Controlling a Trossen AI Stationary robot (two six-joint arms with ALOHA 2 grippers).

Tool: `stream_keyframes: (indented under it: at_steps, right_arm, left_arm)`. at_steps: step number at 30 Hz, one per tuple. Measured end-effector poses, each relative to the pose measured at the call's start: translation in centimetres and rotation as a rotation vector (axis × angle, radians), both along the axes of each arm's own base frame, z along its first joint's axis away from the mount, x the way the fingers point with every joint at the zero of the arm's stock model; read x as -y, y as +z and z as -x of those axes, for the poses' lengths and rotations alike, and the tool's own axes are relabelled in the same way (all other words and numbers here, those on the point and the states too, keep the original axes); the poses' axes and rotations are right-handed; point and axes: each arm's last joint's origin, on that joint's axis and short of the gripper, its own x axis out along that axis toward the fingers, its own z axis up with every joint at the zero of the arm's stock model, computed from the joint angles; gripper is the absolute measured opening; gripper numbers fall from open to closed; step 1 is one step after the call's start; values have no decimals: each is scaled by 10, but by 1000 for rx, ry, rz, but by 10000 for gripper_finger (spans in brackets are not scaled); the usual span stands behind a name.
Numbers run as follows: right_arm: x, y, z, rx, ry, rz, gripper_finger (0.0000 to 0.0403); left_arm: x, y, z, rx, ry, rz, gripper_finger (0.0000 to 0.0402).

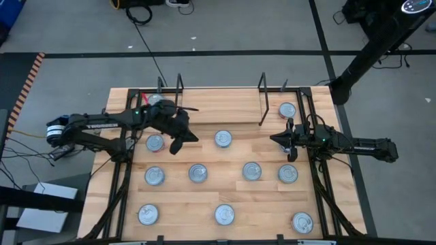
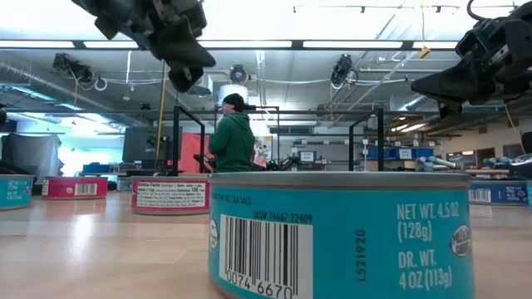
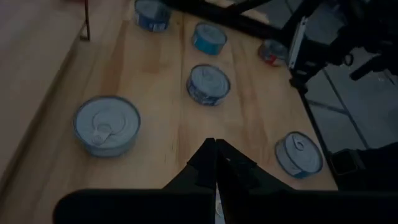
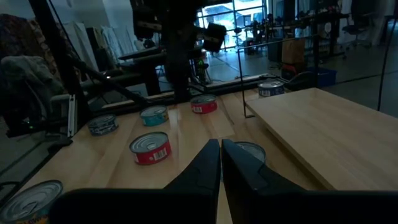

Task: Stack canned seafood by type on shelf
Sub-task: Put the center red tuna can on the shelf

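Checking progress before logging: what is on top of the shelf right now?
The shelf board looks bare; no tins stacked. The left arm covers its left end, where one tin peeks out, so whether that sits on it is unclear.

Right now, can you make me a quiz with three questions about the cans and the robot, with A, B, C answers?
1. Where are the tins?
A. spread on the tabletop
B. stacked in one tower
C. on the floor

2. What colour is the label on the tin nearest the low camera?
A. red
B. blue
C. yellow

3. How are the two end effectors?
A. wide open
B. each holding a tin
C. shut and empty

Answers:
1 A: they lie singly on the wood, and the shelf is bare.
2 B: its side is blue.
3 C: the left end effector and right end effector have fingers together, holding nothing.
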Motion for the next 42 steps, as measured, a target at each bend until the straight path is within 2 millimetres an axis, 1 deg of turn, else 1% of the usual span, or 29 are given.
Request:
stream_keyframes:
  at_steps: [6,8,12,16,23,25,29,33,38,42]
  right_arm:
    - [0,0,0,0,0,0,28]
    - [0,0,0,0,0,0,28]
    - [0,0,0,0,-1,0,28]
    - [0,0,0,0,0,0,28]
    - [0,0,0,0,0,0,28]
    - [0,0,0,0,0,0,28]
    - [0,0,0,0,0,0,28]
    - [0,0,0,0,0,0,28]
    - [0,0,0,0,0,0,28]
    - [0,0,0,0,0,0,28]
  left_arm:
    - [0,-25,-18,-116,58,-27,8]
    - [3,-34,-23,-163,69,-11,8]
    - [13,-50,-31,-259,101,51,8]
    - [23,-60,-36,-317,149,95,8]
    - [39,-63,-32,-430,173,175,8]
    - [42,-58,-34,-427,146,160,8]
    - [46,-46,-37,-402,32,96,8]
    - [47,-38,-38,-422,-12,107,8]
    - [46,-41,-33,-478,-21,30,13]
    - [46,-52,-34,-536,-70,-18,32]
